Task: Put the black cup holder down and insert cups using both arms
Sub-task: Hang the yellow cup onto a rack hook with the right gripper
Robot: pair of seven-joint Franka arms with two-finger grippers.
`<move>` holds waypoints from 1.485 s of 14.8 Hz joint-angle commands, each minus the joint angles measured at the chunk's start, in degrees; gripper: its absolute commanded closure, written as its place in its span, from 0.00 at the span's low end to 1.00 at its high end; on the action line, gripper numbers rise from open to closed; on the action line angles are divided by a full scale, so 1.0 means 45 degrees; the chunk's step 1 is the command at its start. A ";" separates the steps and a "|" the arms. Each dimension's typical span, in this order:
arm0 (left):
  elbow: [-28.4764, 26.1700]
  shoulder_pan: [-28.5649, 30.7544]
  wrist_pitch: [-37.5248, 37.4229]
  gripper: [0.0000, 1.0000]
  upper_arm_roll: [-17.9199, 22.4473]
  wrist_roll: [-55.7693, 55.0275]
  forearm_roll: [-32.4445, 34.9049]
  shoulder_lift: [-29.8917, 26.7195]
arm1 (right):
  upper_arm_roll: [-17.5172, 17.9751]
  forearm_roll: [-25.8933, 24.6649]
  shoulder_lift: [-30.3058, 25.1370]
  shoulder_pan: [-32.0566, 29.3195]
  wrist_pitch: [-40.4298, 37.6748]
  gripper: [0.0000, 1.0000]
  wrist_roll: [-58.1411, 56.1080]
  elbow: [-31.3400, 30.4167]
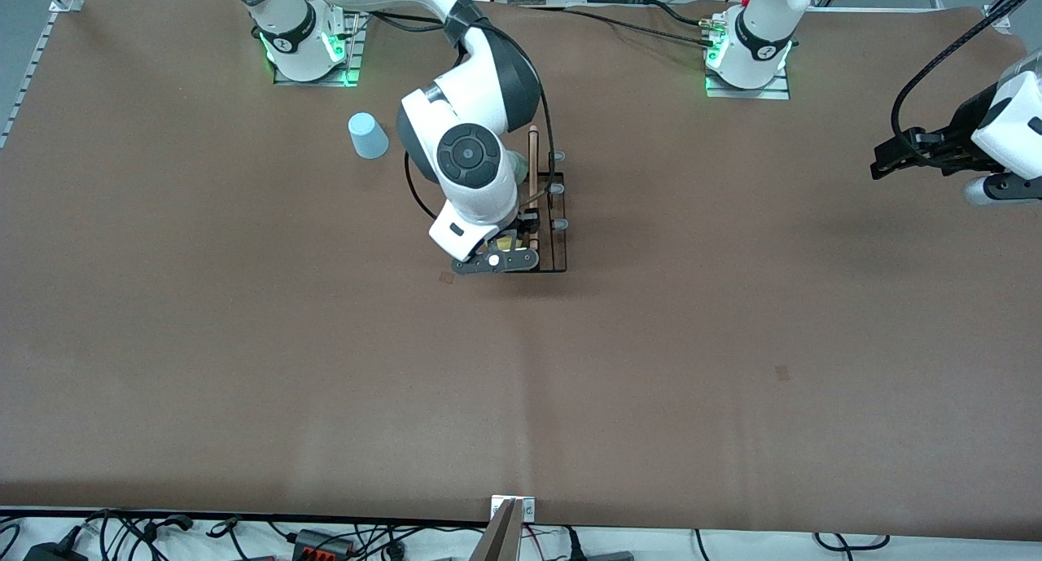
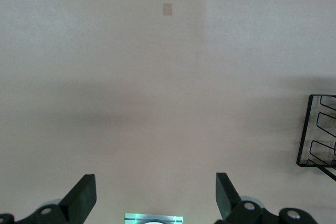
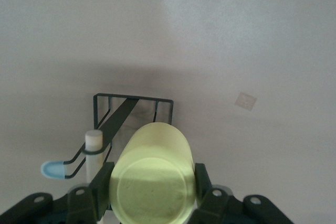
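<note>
Right wrist view: pincer-held yellow cup

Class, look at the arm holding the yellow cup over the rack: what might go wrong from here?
1. The right gripper grips the yellow cup low over the rack; off a prong, it could nudge the rack.
2. The blue cup stands apart, near the right arm's base.
3. The left gripper, open, waits away from the rack.

black wire cup holder with wooden rod, yellow cup, light blue cup, brown table.
</note>
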 commanded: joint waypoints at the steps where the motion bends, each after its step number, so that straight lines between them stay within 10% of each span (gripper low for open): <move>1: 0.0294 0.0111 -0.0272 0.00 -0.0003 0.0366 -0.0223 0.0096 | -0.0084 0.0133 -0.0309 0.0208 -0.0238 0.71 0.0310 -0.0186; 22: 0.0294 0.0111 -0.0272 0.00 -0.0003 0.0366 -0.0223 0.0096 | -0.0084 0.0133 -0.0660 0.0345 -0.0977 0.73 0.0544 -0.0420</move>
